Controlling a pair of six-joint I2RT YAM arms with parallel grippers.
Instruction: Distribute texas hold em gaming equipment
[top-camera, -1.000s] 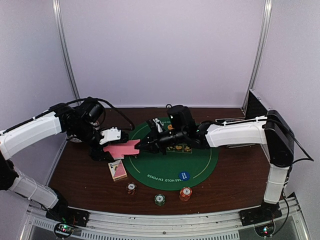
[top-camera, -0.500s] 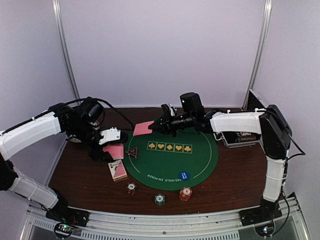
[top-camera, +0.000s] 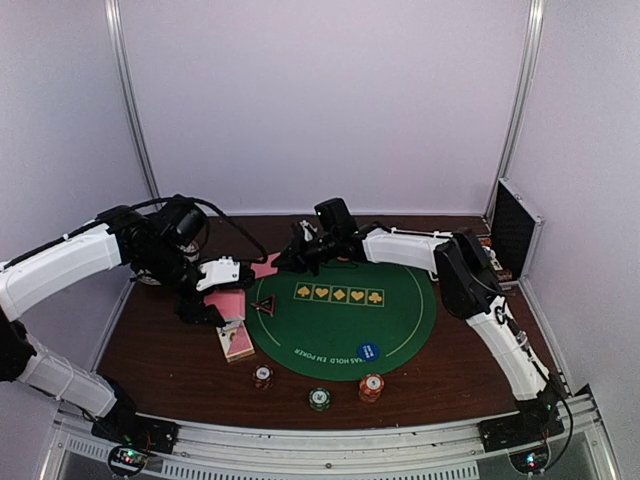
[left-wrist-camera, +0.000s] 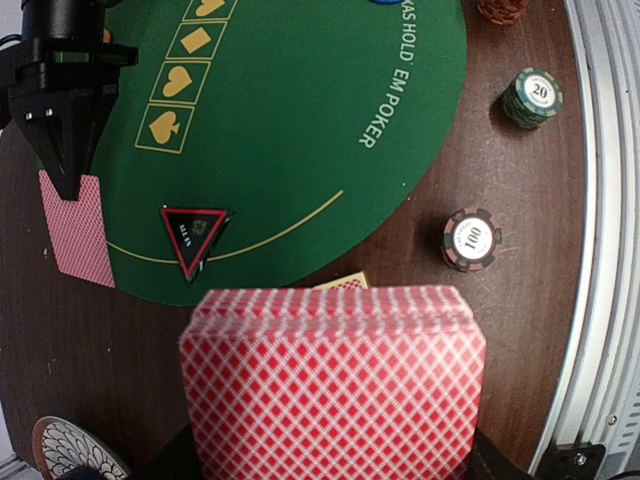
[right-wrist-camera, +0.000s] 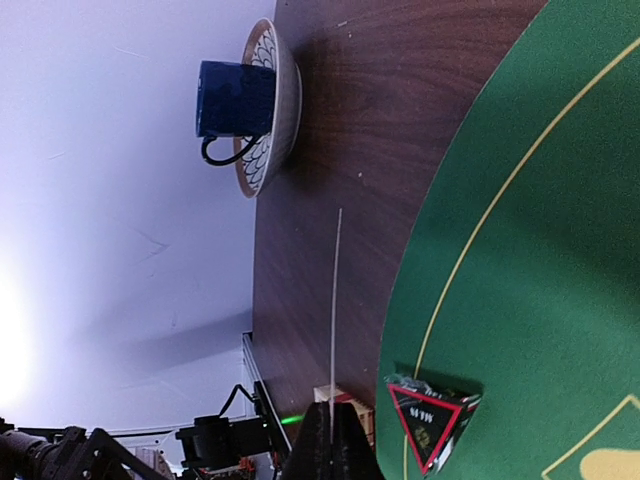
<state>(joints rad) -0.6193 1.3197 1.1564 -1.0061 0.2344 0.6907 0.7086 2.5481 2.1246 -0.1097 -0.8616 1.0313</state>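
Pink-backed rectangular card deck (left-wrist-camera: 333, 385) is clamped in the left gripper (top-camera: 215, 303) as stock, while a single pink-backed card (left-wrist-camera: 78, 228) is pinched by the right gripper (left-wrist-camera: 66, 175) at the round green felt mat (left-wrist-camera: 300, 130) rim, seemingly for dealing.

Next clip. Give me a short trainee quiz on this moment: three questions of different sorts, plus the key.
1. True or false: the left gripper is shut on the stack of pink-backed playing cards.
2. The right gripper pinches a single pink-backed card over which part of the round green felt mat? A) far-left edge B) centre C) near-right edge
3. Fill in: ___ round striped poker chip piles sit on the brown wooden table by the mat's near edge.
Key: 1 true; 2 A; 3 three.
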